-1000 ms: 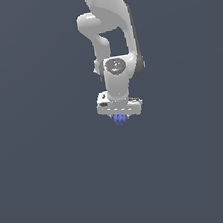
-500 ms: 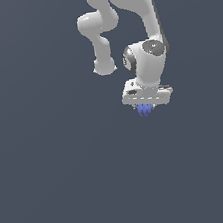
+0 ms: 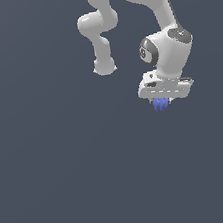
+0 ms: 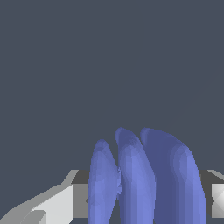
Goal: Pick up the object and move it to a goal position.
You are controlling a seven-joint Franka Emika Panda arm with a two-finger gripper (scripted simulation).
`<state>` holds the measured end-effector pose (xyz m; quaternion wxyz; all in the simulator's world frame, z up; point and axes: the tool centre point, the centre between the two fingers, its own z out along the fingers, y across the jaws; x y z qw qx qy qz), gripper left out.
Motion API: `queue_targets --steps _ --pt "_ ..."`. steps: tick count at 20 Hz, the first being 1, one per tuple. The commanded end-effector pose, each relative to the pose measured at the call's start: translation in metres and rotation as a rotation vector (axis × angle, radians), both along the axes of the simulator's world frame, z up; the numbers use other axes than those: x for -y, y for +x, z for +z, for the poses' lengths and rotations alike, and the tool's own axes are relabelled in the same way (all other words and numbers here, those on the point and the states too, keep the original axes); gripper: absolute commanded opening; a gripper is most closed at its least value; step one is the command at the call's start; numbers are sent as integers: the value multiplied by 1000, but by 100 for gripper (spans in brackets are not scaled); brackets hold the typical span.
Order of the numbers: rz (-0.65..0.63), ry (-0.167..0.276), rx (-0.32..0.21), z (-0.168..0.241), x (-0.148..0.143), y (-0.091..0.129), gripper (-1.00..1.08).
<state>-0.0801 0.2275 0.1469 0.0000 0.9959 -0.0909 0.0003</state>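
Arm: white Franka arm (image 3: pixel 165 34) enters from the top of the exterior view and bends down toward the exterior view's right, wrist pointing downward
Hand: the hand (image 3: pixel 160 102) hangs below the wrist flange, its flat white body roughly level; fingers are drawn in close on a small item, with only short stubs showing beneath the body
Hand state: closed around the object, which fills the space between the fingers
Object: the object (image 3: pixel 160 104) is a small blue-violet lump, protruding just below the hand in the exterior view
Object detail: in the wrist view the object (image 4: pixel 144 179) shows three tall rounded lobes side by side, standing upright and packed against each other
Fingers in wrist view: pale grey and white finger (image 4: pixel 52 203) parts flank the object on both sides, touching or just beside its outer lobes
Object position: held in the hand, in the right half of the exterior view, a little above mid-height
Height over counter: cannot tell; the backdrop is uniform dark grey-blue with no visible edge or shadow
Surroundings: plain dark grey-blue field in both views
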Motion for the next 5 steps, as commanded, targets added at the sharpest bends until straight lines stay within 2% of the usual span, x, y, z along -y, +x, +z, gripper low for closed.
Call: queue_targets --steps 1,5 --pt "-2 0 0 3 -8 1 -100" --pt "-2 0 0 3 -10 2 -100"
